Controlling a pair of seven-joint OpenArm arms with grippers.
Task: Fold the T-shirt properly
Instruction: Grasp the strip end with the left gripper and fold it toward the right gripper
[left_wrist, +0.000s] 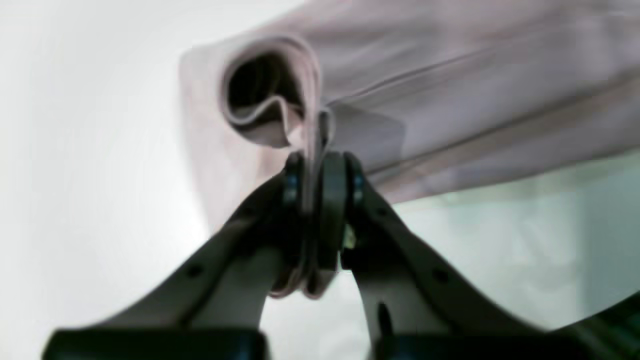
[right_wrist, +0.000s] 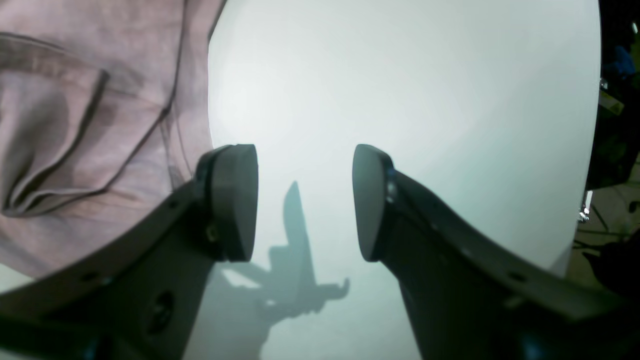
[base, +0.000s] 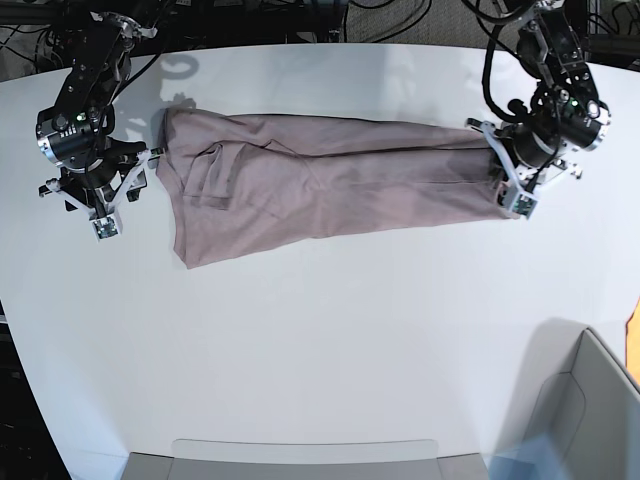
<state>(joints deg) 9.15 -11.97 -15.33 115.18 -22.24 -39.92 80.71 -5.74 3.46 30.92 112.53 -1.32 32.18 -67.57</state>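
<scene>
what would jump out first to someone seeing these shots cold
A long mauve-pink T-shirt lies stretched in a band across the far half of the white table. At its end on the base view's right, the left gripper is shut on a bunch of folded fabric layers. At the other end, the right gripper stands partly open and empty, just beside the shirt's edge.

My left gripper (base: 503, 183) pinches one end of the T-shirt (base: 320, 180), which lies stretched long across the white table (base: 330, 340). My right gripper (base: 125, 190) hangs just beside its other end, apart from the cloth.
</scene>
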